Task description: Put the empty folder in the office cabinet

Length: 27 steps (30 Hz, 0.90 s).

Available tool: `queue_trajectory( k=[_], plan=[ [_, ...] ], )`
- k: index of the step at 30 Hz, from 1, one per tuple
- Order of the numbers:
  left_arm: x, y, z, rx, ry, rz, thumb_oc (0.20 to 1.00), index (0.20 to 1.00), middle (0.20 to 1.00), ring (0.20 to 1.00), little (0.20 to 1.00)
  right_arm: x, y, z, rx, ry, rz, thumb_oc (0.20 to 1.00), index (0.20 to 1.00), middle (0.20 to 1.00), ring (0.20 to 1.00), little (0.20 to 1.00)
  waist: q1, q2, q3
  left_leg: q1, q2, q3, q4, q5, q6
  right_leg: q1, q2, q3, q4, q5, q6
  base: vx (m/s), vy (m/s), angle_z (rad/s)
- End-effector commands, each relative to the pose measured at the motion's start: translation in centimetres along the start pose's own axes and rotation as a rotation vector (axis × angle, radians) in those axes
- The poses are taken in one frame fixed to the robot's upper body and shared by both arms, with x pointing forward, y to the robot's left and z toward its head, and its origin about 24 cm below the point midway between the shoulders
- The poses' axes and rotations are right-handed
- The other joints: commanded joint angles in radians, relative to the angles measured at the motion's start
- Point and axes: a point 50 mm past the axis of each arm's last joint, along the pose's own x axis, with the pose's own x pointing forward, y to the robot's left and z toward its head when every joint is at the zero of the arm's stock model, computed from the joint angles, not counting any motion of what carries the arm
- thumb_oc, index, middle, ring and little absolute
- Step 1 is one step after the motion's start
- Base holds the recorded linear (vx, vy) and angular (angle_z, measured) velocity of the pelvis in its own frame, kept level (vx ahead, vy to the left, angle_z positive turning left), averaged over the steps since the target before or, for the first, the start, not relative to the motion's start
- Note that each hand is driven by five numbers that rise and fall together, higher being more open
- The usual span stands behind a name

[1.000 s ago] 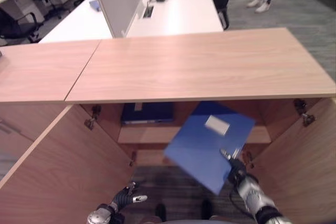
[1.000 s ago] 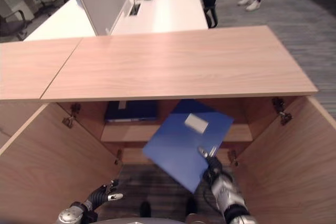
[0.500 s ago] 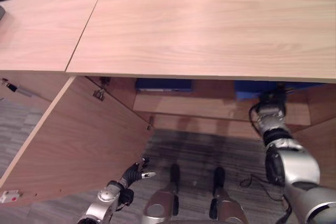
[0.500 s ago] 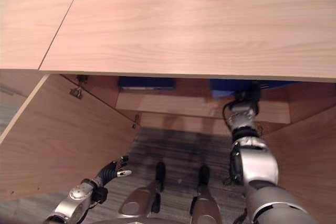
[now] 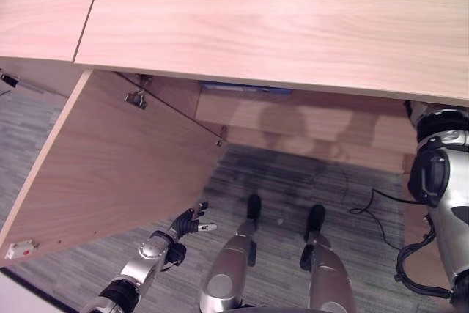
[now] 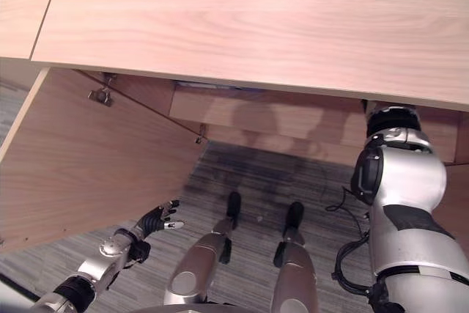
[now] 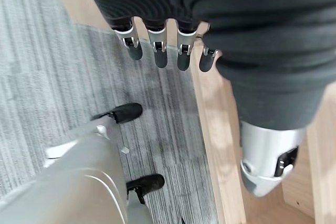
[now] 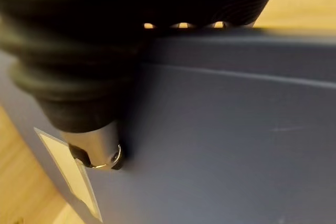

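Since the earlier frame the right arm had reached under the cabinet top (image 5: 293,27), its right hand (image 8: 97,150) held the blue folder (image 8: 226,145) by its edge with the thumb on its face, while the left hand (image 5: 189,221) hung low and relaxed, well apart.

Grey carpet (image 5: 110,269) (striped, underfoot)

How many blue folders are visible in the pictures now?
2. One blue folder is held in the right hand, seen close in the right wrist view. Another folder shows as a thin blue strip on the cabinet shelf, under the cabinet top. Others may be hidden inside.
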Motion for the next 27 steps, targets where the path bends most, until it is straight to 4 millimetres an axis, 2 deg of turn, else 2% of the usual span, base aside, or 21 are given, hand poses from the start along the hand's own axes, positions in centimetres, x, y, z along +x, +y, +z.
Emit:
queue_trajectory(
  k=[1, 6, 10, 14, 17, 20, 23, 27],
  plan=[
    [-1.2, 2.1, -0.3, 0.070, 0.016, 0.039, 1.000, 1.000, 1.000, 1.000, 1.000, -0.3, 4.3, 3.1, -0.038, -0.119, 0.164, 0.200, 0.200, 0.200, 0.200, 0.200, 0.024, -0.049, -0.023, -0.107, 0.019, 0.008, 0.254, -0.210, -0.026, 0.021, -0.061, 0.086, 0.158, -0.214, 0.105, 0.01, -0.073, 0.20],
    [-1.3, 2.6, 0.2, 0.084, -0.002, 0.045, 1.000, 1.000, 1.000, 1.000, 1.000, -1.4, 8.0, 4.1, -0.039, -0.164, 0.242, 0.200, 0.200, 0.200, 0.200, 0.200, 0.036, -0.030, -0.024, -0.202, 0.017, -0.012, 0.354, -0.244, -0.027, -0.079, -0.065, 0.091, 0.279, -0.266, 0.090, 0.02, -0.071, 0.13],
    [-1.4, 3.1, 0.7, 0.093, -0.016, 0.057, 1.000, 1.000, 1.000, 1.000, 1.000, -2.3, 10.0, 3.6, -0.020, -0.163, 0.286, 0.200, 0.200, 0.200, 0.200, 0.200, 0.040, -0.020, -0.026, -0.259, 0.008, -0.035, 0.436, -0.305, -0.025, -0.150, -0.067, 0.113, 0.390, -0.348, 0.078, 0.06, -0.068, 0.01],
    [-1.4, 3.5, 1.7, 0.079, -0.057, 0.074, 1.000, 1.000, 1.000, 1.000, 1.000, -3.4, 12.3, 3.8, -0.043, -0.178, 0.349, 0.200, 0.200, 0.200, 0.200, 0.200, 0.042, -0.019, -0.028, -0.367, -0.002, -0.051, 0.528, -0.331, -0.022, -0.255, -0.076, 0.115, 0.493, -0.375, 0.067, 0.00, -0.022, 0.06],
    [-1.3, 3.5, 2.1, 0.070, -0.072, 0.078, 1.000, 1.000, 1.000, 1.000, 1.000, -3.7, 13.2, 4.2, -0.052, -0.198, 0.366, 0.200, 0.200, 0.200, 0.200, 0.200, 0.046, -0.020, -0.037, -0.424, -0.007, -0.058, 0.570, -0.344, -0.019, -0.312, -0.078, 0.120, 0.537, -0.387, 0.063, 0.00, -0.012, 0.07],
    [-1.4, 3.7, 2.6, 0.072, -0.091, 0.084, 1.000, 1.000, 1.000, 1.000, 1.000, -3.3, 12.4, 4.2, -0.070, -0.199, 0.339, 0.200, 0.200, 0.200, 0.200, 0.200, 0.040, -0.022, -0.033, -0.468, -0.005, -0.071, 0.609, -0.357, -0.016, -0.355, -0.073, 0.123, 0.577, -0.410, 0.054, 0.01, -0.029, 0.08],
    [-1.5, 3.9, 3.4, 0.076, -0.125, 0.093, 1.000, 1.000, 1.000, 1.000, 1.000, -2.9, 11.2, 3.4, -0.064, -0.172, 0.301, 0.200, 0.200, 0.200, 0.200, 0.200, 0.035, -0.028, -0.017, -0.526, -0.004, -0.078, 0.685, -0.390, -0.010, -0.409, -0.064, 0.117, 0.643, -0.440, 0.045, 0.00, -0.009, 0.04],
    [-1.6, 4.2, 3.9, 0.071, -0.148, 0.108, 1.000, 1.000, 1.000, 1.000, 1.000, -2.6, 10.3, 2.8, -0.068, -0.154, 0.271, 0.200, 0.200, 0.200, 0.200, 0.200, 0.032, -0.031, -0.007, -0.560, -0.008, -0.083, 0.731, -0.409, -0.008, -0.442, -0.067, 0.115, 0.678, -0.447, 0.046, 0.00, 0.000, 0.00]
  ],
)
